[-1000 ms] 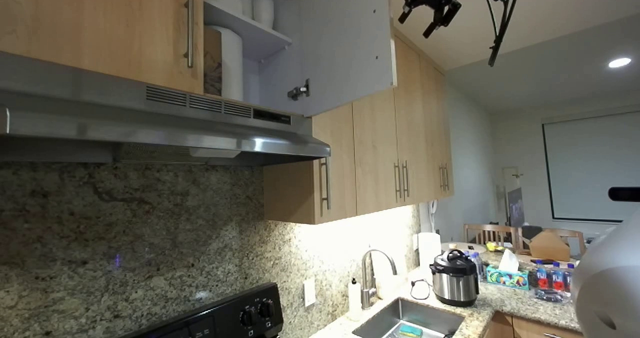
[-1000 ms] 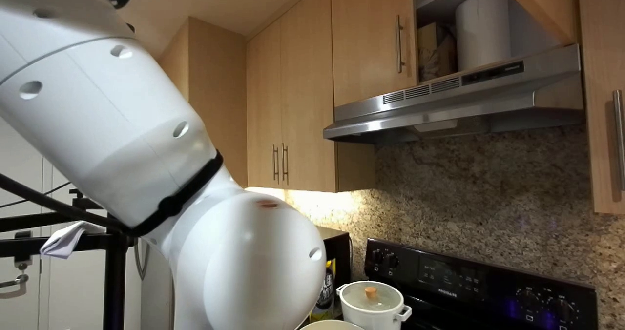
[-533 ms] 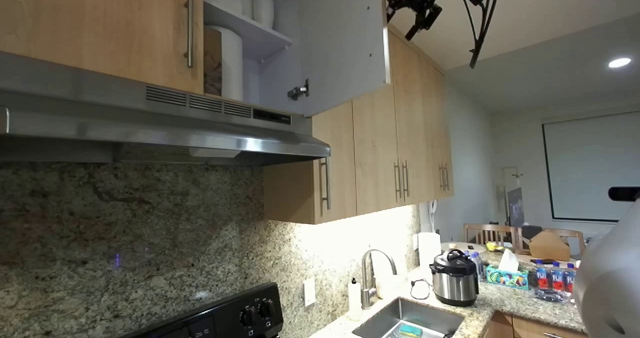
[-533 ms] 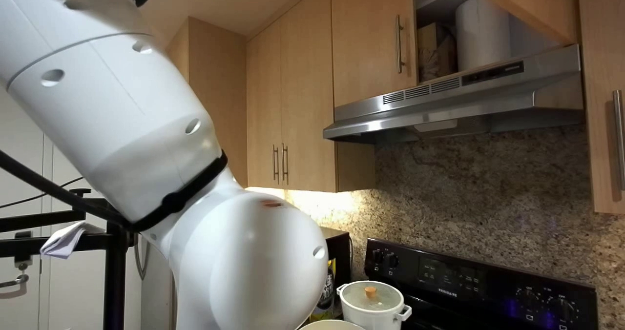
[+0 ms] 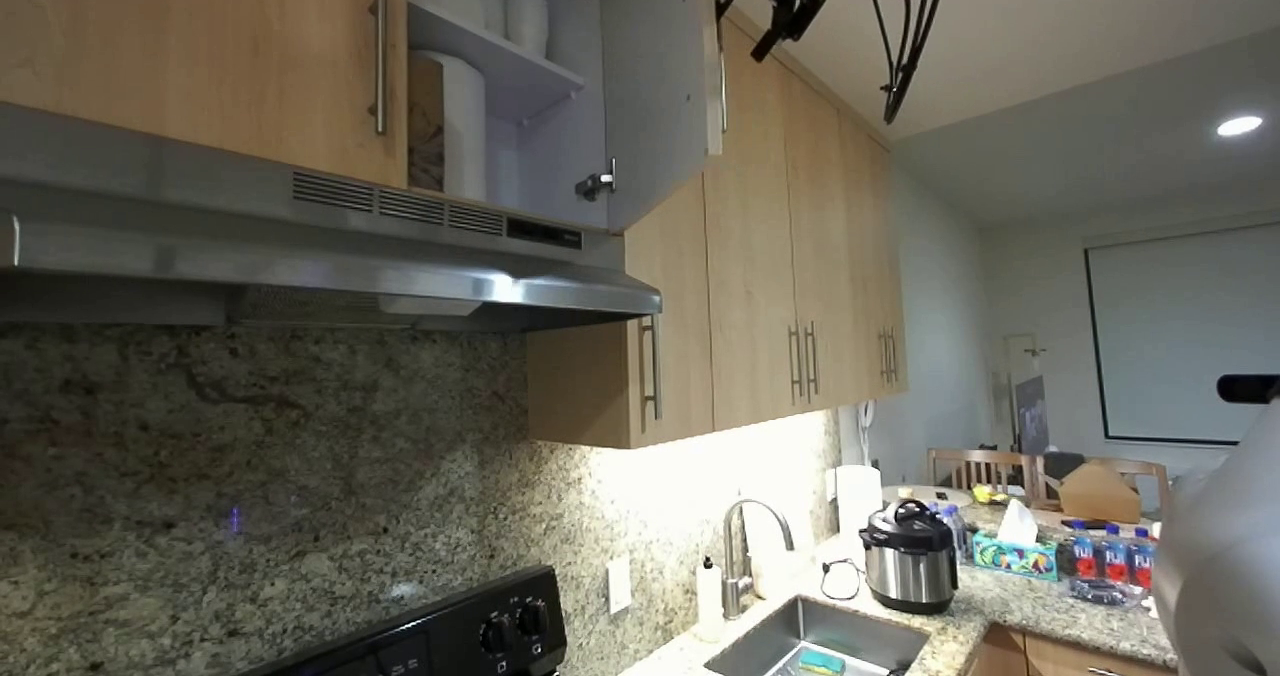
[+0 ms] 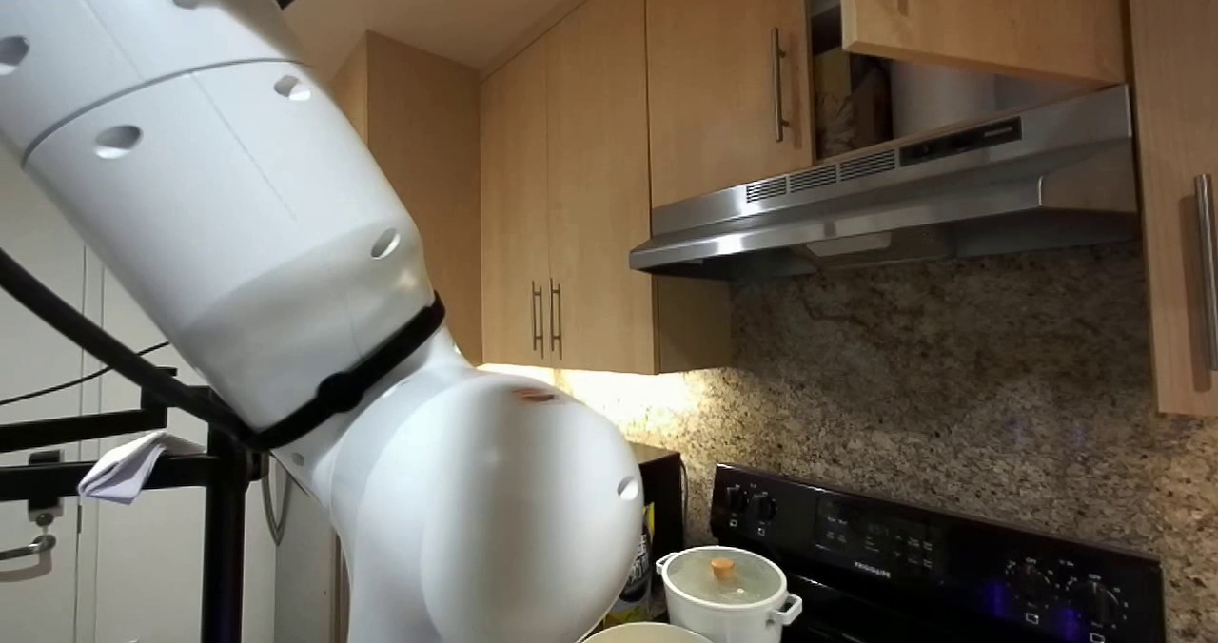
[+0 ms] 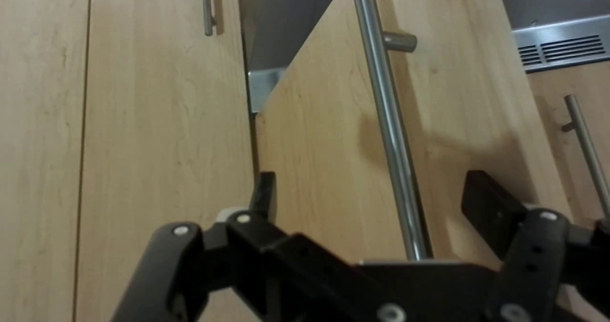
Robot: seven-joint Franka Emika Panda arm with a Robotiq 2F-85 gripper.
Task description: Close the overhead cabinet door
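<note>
The overhead cabinet door stands partly open above the range hood. Its whitish inner face with metal hinges shows in an exterior view, and its maple outer face shows in an exterior view. In the wrist view the door fills the middle, with its steel bar handle running between the spread fingers. My gripper is open, on the outer side of the door, a finger to each side of the handle. In an exterior view the gripper is at the door's free edge, partly hidden by it. Contact cannot be told.
A steel range hood runs below the door. A closed neighbouring door is beside the opening. Longer closed cabinet doors stand behind the open door. Inside the cabinet are a shelf and white rolls. The white arm fills an exterior view's left side.
The door has swung partway toward its cabinet, covering more of the opening. My gripper has moved along with its free edge, leftward in an exterior view. The arm has shifted.
</note>
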